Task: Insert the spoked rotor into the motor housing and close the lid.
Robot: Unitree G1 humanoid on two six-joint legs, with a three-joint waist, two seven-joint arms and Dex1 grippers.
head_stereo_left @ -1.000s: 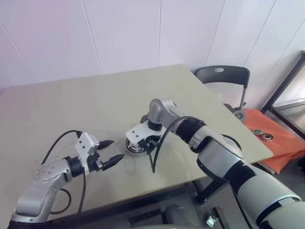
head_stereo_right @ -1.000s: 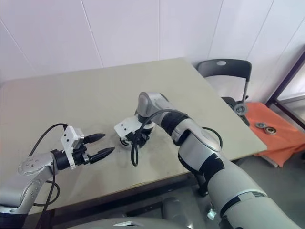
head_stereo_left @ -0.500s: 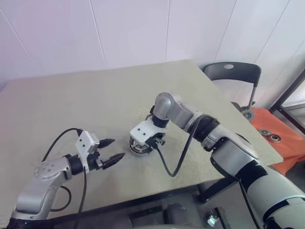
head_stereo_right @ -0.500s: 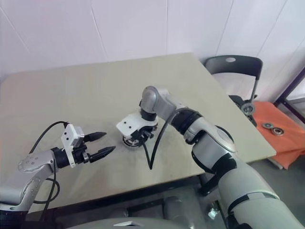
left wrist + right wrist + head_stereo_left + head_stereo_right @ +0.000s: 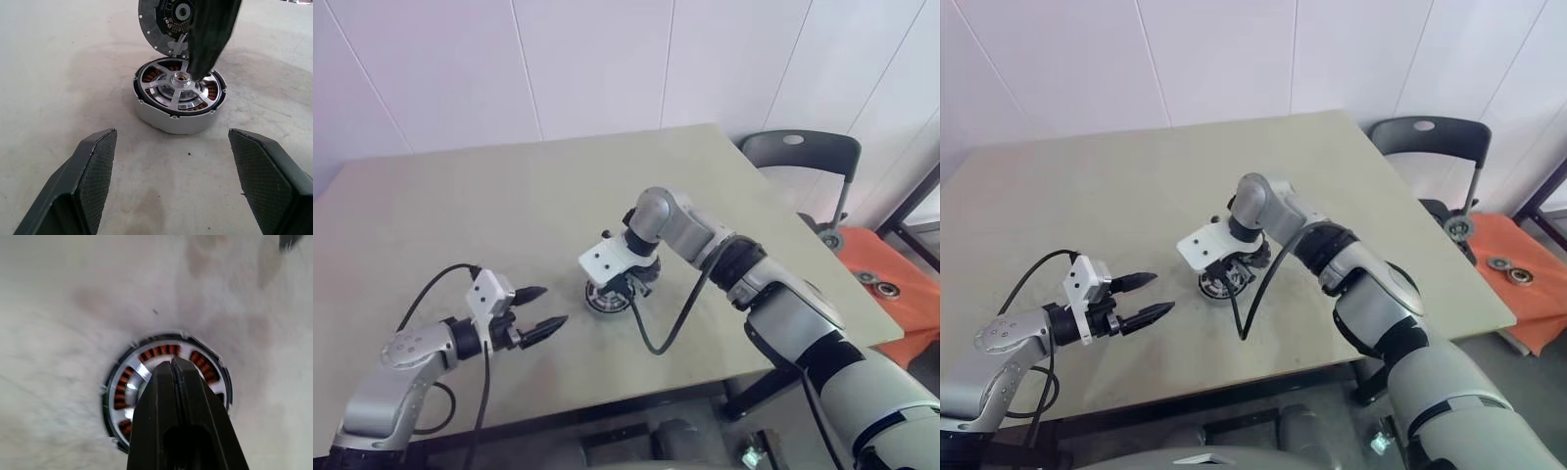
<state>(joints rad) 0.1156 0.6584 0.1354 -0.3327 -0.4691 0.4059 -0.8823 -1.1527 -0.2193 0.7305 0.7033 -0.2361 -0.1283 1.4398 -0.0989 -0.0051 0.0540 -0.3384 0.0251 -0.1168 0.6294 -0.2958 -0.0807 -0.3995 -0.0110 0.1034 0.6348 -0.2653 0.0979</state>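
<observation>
No writing is legible. My right end effector point(image 5: 172, 363), fingers pressed together, points down over the spoked rotor point(image 5: 180, 91) seated in the motor housing point(image 5: 176, 117) on the desk point(image 5: 460, 215). The lid point(image 5: 164, 24) stands tilted just behind. My left end effector point(image 5: 183, 181) gapes, empty.

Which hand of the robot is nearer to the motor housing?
The right hand: shut, its tips are over the motor housing hub. The left hand is open, apart to its side.

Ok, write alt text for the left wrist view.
The motor housing sits on the table with the spoked rotor seated inside, the shut right gripper over its hub. The lid stands tilted behind. The left gripper frames it, open.
</observation>
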